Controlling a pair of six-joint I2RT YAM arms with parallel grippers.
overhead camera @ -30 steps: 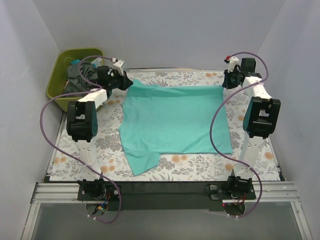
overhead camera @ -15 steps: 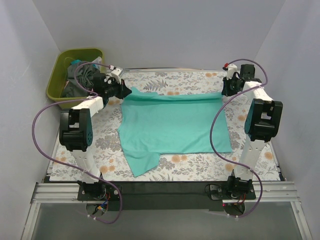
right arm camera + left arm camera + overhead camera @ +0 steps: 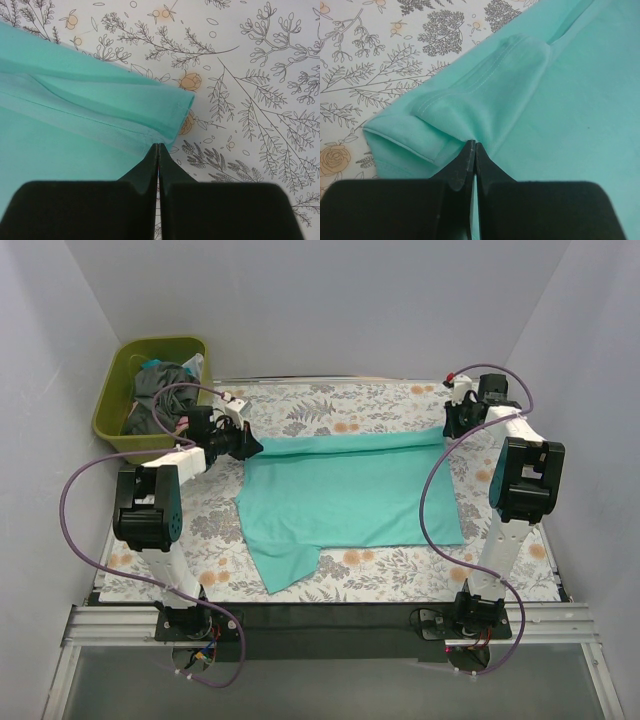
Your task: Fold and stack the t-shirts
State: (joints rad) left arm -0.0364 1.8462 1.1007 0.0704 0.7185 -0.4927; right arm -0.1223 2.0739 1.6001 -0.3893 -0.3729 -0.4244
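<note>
A teal t-shirt lies spread on the flowered table, its far edge rolled over toward me. My left gripper is shut on the shirt's far left corner; in the left wrist view the pinched fold bunches at my closed fingertips. My right gripper is shut on the far right corner; in the right wrist view the doubled hem meets my closed fingertips. A sleeve sticks out at the near left.
A green bin with dark clothes stands at the far left, just behind my left arm. Purple cables loop off both arms. The flowered tablecloth shows around the shirt. White walls close in on three sides.
Both grippers have pulled the shirt's far edge toward me, folding it over the body. The left arm swung down and nearer; the shirt's far edge now sits lower on the table.
</note>
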